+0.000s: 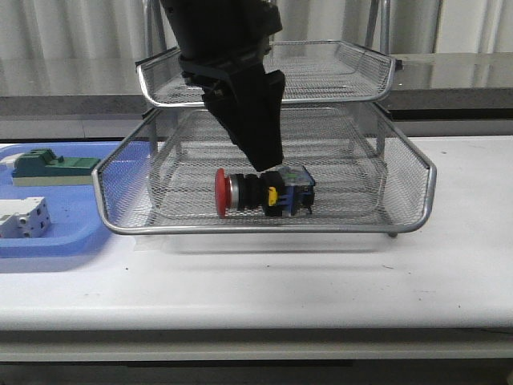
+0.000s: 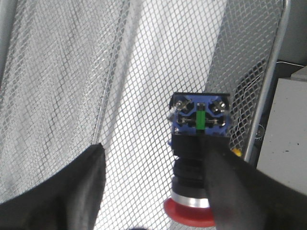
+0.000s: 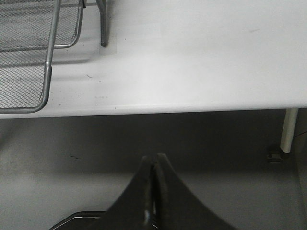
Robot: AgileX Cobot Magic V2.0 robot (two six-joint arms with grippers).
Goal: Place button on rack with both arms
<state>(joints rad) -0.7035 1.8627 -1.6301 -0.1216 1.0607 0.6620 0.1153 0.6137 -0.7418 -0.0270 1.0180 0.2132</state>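
The button [image 1: 264, 192] lies on its side on the mesh of the rack's [image 1: 417, 168] lower tier, red cap toward the left. My left gripper [image 1: 267, 156] reaches down into that tier just above it. In the left wrist view the left gripper [image 2: 156, 147] is open, its fingers spread wide. The button [image 2: 189, 165] lies on the mesh below one finger [image 2: 230, 182], with bare mesh across the rest of the gap. My right gripper [image 3: 154, 155] is shut on nothing, off the table's front edge and over the floor. It does not show in the front view.
A blue plastic tray [image 1: 48, 249] sits left of the rack, holding a green block [image 1: 48, 164] and a white terminal block [image 1: 24, 218]. The rack's upper tier [image 1: 337, 76] is close behind the left arm. The white table [image 3: 192, 57] extends right of the rack's corner [image 3: 48, 72].
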